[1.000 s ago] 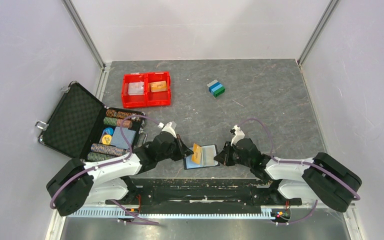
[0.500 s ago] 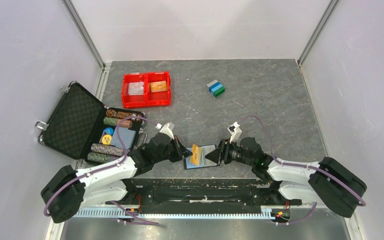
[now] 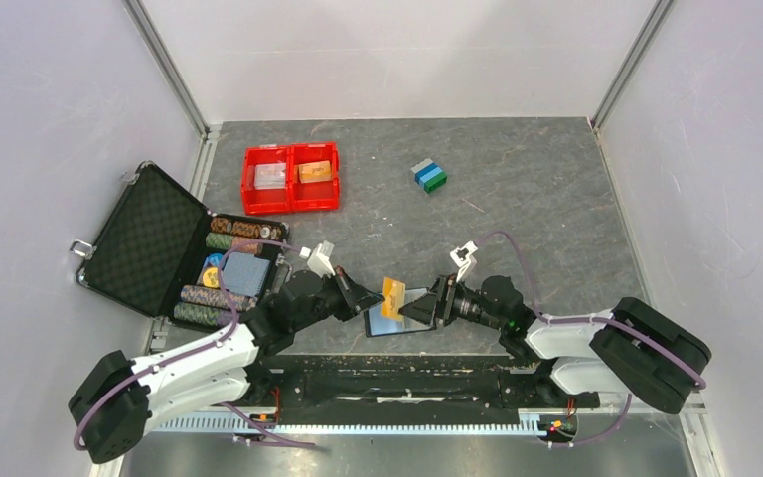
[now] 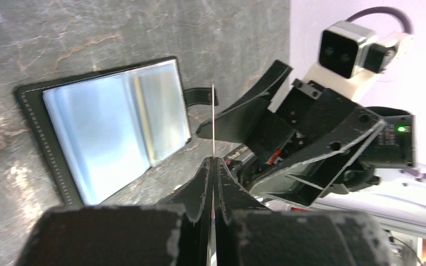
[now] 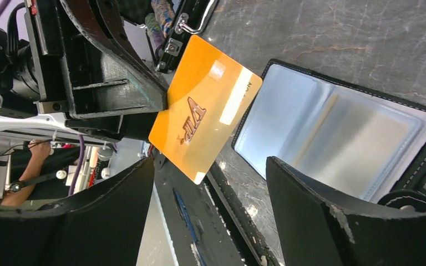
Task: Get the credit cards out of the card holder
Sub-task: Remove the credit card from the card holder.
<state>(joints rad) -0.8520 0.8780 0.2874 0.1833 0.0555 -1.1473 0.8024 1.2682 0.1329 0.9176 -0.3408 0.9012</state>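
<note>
While the left gripper (image 3: 376, 299) pinches an orange card (image 3: 391, 295) by one end above the card holder (image 3: 407, 319), the top view shows the right gripper (image 3: 432, 306) with jaws spread at the holder's right edge, close to the card. A clash of fingers there could knock the card loose. Open table (image 3: 517, 199) lies beyond the holder toward the red tray (image 3: 290, 184), but the near table edge sits just beside the holder, so a dropped card could slide off.

From the left wrist, the card shows edge-on as a thin line between closed fingers, a narrow grip that might let it pivot.

From the right wrist, the card hangs clear of the opened holder. Glare hides whether more cards sit in its sleeves. The wide right fingers frame the scene, and I cannot tell whether they press on the holder.
</note>
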